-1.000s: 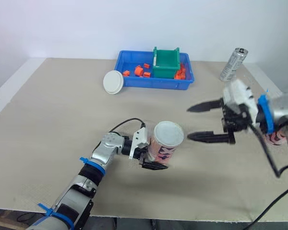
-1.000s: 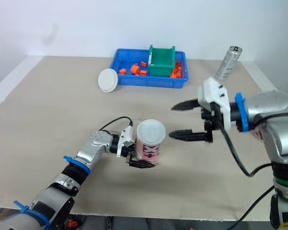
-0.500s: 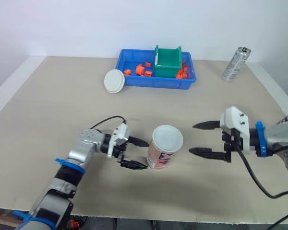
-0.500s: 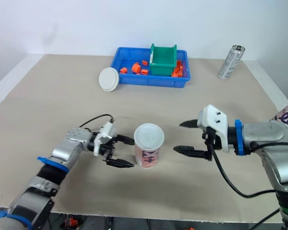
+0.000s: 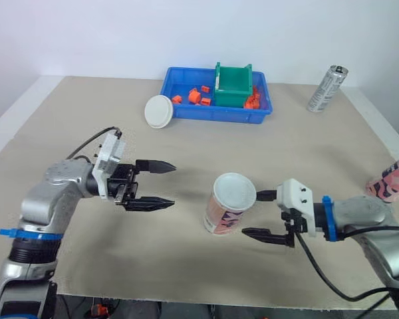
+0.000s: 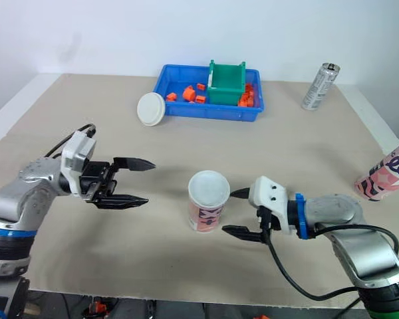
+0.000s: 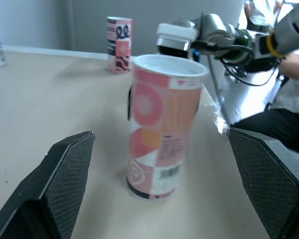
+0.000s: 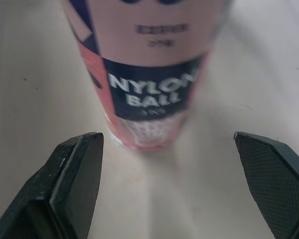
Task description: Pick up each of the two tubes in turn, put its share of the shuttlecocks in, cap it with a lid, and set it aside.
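A pink patterned tube [image 5: 225, 211] stands upright mid-table with a white lid [image 5: 235, 189] on top. My left gripper [image 5: 171, 184] is open, a hand's width to the tube's left, fingers pointing at it. The left wrist view has this tube [image 7: 162, 134] straight ahead between the spread fingers [image 7: 65, 184]. Just to the tube's right, my right gripper [image 5: 253, 213] is also open, its tips close to the tube wall and holding nothing. The right wrist view looks at the tube's base [image 8: 149, 74] close up. A second pink tube [image 6: 386, 171] stands at the table's right edge.
A loose white lid [image 5: 158, 111] lies beside a blue bin [image 5: 186, 111] of orange pieces at the back. A green box [image 5: 233, 86] stands in the bin. A silver can [image 5: 326, 88] stands at the back right. A seated person [image 7: 284, 74] is beyond the table edge.
My left gripper let go of the capped tube and drew back to the left, staying open. My right gripper dropped lower and came in close to the tube's right side.
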`<control>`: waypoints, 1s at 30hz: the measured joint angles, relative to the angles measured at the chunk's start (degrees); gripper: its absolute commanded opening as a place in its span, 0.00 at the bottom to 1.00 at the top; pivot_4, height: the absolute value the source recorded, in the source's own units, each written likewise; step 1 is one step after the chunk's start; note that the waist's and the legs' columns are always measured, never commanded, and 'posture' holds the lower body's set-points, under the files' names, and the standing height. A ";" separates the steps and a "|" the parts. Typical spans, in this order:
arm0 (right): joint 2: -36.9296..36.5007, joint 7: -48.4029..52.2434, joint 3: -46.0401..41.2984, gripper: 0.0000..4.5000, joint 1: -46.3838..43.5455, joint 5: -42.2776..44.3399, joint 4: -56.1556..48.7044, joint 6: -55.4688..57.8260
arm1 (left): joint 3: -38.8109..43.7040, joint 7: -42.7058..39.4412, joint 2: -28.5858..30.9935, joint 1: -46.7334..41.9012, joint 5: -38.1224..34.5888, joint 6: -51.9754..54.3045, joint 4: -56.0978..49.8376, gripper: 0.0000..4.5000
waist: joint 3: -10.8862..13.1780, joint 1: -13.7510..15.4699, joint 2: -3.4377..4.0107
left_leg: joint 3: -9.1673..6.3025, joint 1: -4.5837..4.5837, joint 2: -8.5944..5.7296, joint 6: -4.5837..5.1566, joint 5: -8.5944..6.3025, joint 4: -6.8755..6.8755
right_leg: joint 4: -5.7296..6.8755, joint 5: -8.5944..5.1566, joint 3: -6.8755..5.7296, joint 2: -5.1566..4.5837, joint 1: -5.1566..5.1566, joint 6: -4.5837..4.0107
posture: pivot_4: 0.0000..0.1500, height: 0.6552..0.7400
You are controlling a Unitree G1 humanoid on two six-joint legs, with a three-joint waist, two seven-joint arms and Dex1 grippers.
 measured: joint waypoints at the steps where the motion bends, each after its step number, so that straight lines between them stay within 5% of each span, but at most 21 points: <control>1: 0.34 -0.10 0.76 1.00 -0.36 -0.20 0.01 -0.20 | 0.02 -0.08 0.61 0.90 0.06 -0.08 0.00 0.99 | 0.01 0.01 0.01 | 0.00 0.00 0.00 0.00 0.00 0.00 | 0.00 0.00 0.00 0.00 0.00 0.00 | 1.00 0.95; 24: 13.82 -2.21 9.70 1.00 -7.12 -3.19 9.83 -5.93 | 7.11 5.93 4.33 11.62 -7.51 0.75 -10.29 0.99 | 0.17 0.21 -0.28 | 0.02 -0.03 0.07 -0.01 0.01 0.05 | 0.01 0.08 -0.03 0.01 -0.04 -0.05 | 1.00 0.95; 30: 13.96 -2.32 9.65 0.57 -7.30 -3.11 10.33 -6.45 | 6.64 6.79 4.32 9.80 -7.63 0.76 -10.54 1.00 | 0.17 0.23 -0.28 | 0.02 -0.03 0.07 -0.01 0.01 0.03 | 0.01 0.07 -0.03 0.02 -0.04 -0.06 | 1.00 0.95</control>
